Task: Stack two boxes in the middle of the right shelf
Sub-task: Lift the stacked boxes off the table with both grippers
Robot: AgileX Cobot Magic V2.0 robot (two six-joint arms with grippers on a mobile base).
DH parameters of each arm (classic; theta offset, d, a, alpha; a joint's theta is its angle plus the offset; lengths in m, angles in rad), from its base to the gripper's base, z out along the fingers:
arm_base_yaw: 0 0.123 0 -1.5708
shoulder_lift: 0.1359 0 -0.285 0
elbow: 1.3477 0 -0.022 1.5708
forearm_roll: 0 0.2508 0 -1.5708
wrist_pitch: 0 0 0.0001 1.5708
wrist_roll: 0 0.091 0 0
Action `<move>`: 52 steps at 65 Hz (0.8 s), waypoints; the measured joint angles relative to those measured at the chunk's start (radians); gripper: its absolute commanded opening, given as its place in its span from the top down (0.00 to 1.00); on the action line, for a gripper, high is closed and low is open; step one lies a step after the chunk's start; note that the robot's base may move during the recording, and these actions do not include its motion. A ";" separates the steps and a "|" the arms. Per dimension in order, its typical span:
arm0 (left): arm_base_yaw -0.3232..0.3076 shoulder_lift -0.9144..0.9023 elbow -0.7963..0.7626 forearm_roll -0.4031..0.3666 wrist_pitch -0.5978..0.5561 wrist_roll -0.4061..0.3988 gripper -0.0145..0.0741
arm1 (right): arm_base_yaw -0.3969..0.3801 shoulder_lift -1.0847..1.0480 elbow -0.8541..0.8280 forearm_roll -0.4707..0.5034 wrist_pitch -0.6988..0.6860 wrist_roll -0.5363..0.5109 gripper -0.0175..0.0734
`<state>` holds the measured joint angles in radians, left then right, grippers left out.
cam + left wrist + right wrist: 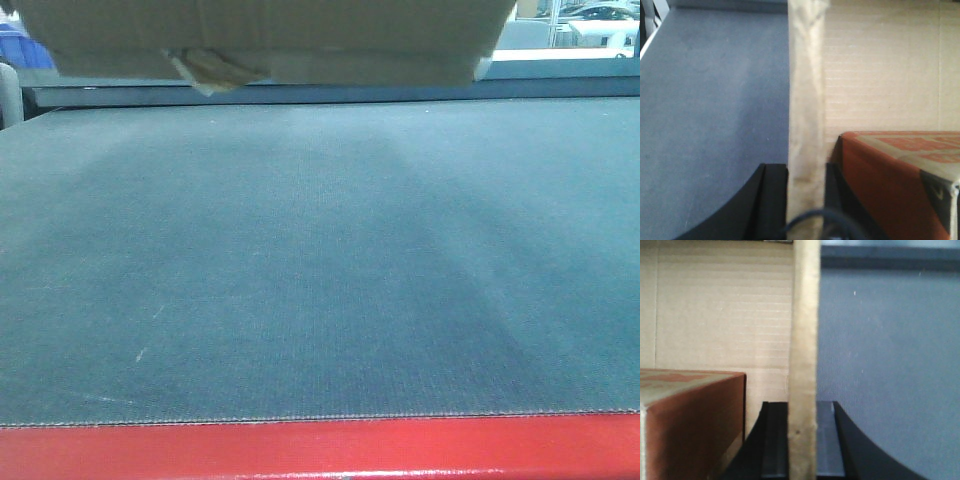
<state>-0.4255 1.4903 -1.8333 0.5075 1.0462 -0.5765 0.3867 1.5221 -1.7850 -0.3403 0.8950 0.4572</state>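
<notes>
An open tan cardboard box (270, 35) hangs above the grey surface at the top of the front view, only its underside showing. My left gripper (806, 177) is shut on the box's left wall (807, 100). My right gripper (802, 415) is shut on the box's right wall (804, 330). Inside the cardboard box lies a red-brown box, seen in the left wrist view (895, 180) and the right wrist view (690, 420). Neither gripper shows in the front view.
A grey fabric-covered surface (320, 260) fills the front view, with a red front edge (320, 450). A dark ledge (560, 85) runs along its far side. Blue bins (20, 45) stand at far left and bright windows at far right.
</notes>
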 measured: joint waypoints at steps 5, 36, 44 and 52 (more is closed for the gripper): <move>0.000 0.000 0.000 0.004 -0.006 0.000 0.96 | 0.000 0.000 -0.012 0.000 -0.002 0.000 0.98; 0.000 0.000 0.000 0.035 -0.065 0.000 0.96 | 0.000 -0.004 -0.057 -0.015 -0.004 -0.003 0.98; 0.000 0.000 0.000 0.033 -0.065 0.000 0.96 | 0.000 -0.004 -0.057 -0.015 -0.004 -0.003 0.98; 0.000 0.000 0.000 0.030 -0.065 0.000 0.96 | 0.000 -0.004 -0.057 -0.017 -0.004 -0.003 0.98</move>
<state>-0.4259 1.4903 -1.8333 0.5380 0.9810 -0.5765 0.3867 1.5185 -1.8421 -0.3569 0.8907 0.4537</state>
